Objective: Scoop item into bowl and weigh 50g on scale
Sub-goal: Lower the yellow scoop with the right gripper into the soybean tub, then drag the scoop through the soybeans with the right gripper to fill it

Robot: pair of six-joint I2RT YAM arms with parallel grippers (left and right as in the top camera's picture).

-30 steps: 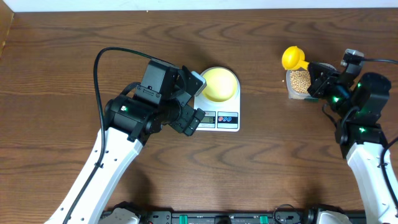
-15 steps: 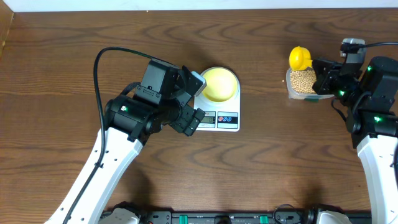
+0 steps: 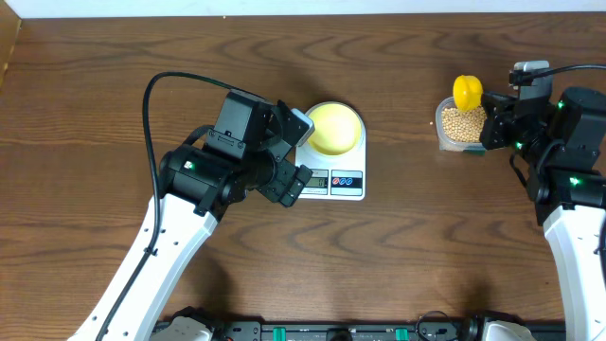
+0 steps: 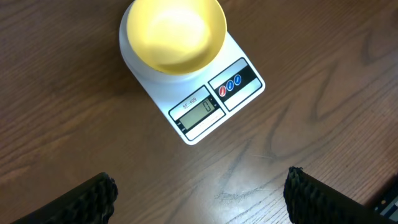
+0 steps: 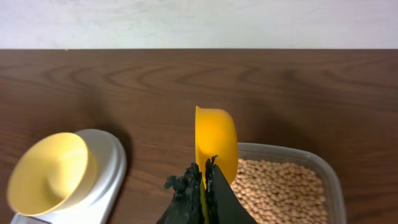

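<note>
The pale-yellow bowl sits empty on the white scale. My left gripper hovers just left of the scale, open with nothing between its fingers. In the left wrist view the bowl and the scale lie ahead of the open gripper. My right gripper is shut on the handle of a bright yellow scoop. The scoop is turned on edge over the left end of a clear tub filled with tan beans. Overhead, the scoop hangs at the far edge of the beans.
The dark wood table ends in a pale wall beyond the tub. The left arm's black cable loops over the table left of the scale. The right arm's body stands right of the tub. Bare table lies between the scale and the tub.
My right gripper has swung right with the scoop, carrying it from the tub's left corner to above the tub and rolling it onto its edge. The left arm has stayed still.
</note>
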